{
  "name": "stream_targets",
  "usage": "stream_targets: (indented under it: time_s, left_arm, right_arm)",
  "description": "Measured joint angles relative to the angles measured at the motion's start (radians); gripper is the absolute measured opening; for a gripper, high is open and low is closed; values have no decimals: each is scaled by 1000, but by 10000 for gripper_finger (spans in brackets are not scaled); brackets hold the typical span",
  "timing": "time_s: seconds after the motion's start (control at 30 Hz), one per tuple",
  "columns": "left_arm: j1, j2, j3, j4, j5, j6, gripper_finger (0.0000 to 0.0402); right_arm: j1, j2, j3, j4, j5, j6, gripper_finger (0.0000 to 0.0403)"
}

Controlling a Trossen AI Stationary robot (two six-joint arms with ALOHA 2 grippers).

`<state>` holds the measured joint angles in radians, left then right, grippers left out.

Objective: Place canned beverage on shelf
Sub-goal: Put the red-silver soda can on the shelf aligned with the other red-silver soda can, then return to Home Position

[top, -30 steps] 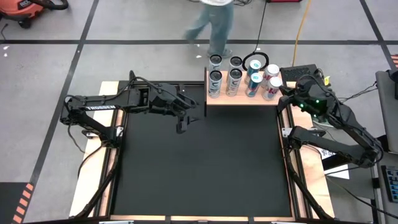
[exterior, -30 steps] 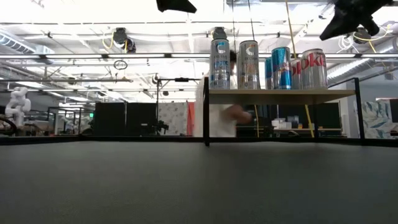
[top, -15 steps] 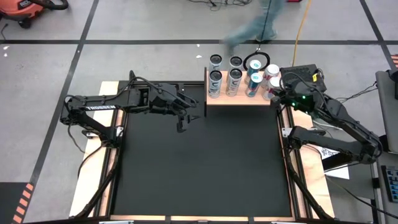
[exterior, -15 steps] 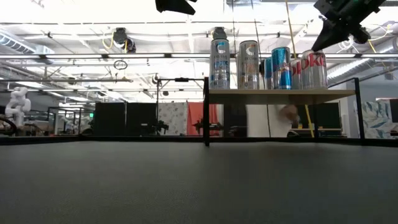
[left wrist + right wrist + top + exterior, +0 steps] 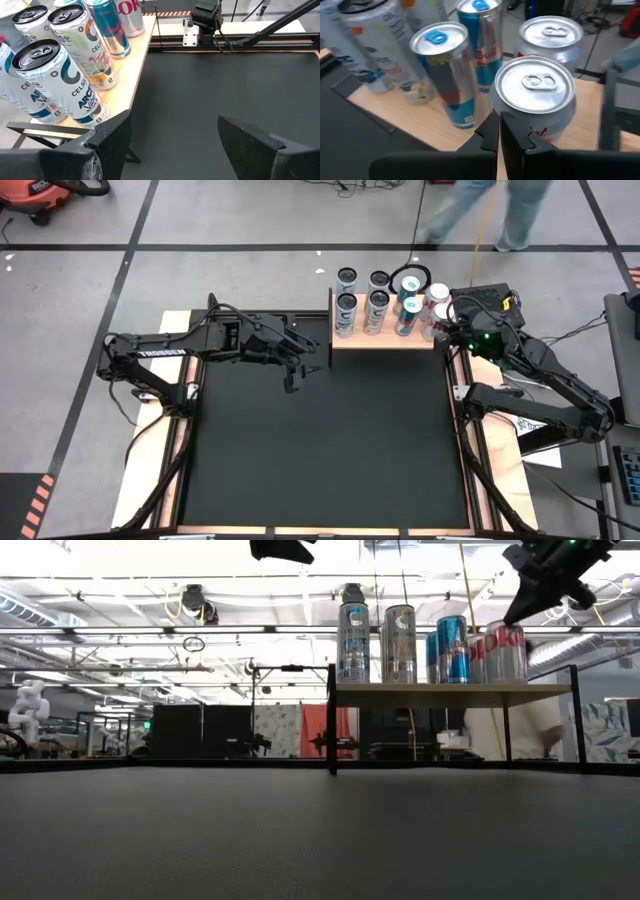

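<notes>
The light-wood shelf stands at the mat's far edge on black legs and also shows in the low view. Several cans stand upright on it: tall Celsius cans, blue Red Bull cans and silver-and-red cola cans. My right gripper is shut at the near right cola can's side, by the shelf's right end. My left gripper is open and empty above the mat, near the shelf's left end. My right gripper's shut fingertips stand at the upper side of the near right cola can, just under its rim, slanting down from the table's right. I cannot tell whether they touch it. The can stands upright on the shelf.
The large black mat fills the table in front of the shelf. A black rail frames it on both sides. A person walks across the floor beyond the far edge.
My right gripper has gone toward the table's left edge and down, up to the cola cans at the shelf's right end. The cans have kept their places. The person behind the table has walked from left to right.
</notes>
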<state>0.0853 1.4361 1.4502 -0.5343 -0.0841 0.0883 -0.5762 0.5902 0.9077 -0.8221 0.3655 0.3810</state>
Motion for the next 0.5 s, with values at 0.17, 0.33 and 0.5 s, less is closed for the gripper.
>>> stream_targets:
  time_s: [0.17, 0.33, 0.5]
  left_arm:
    - [0, 0, 0, 0, 0, 0, 293]
    - [0, 0, 0, 0, 0, 1, 293]
    - [0, 0, 0, 0, -8, 6, 293]
  right_arm:
    - [0, -1, 0, -24, 29, 0, 0]
    - [0, -2, 0, -29, 22, 0, 0]
    - [0, -13, 30, -18, -97, -32, 0]
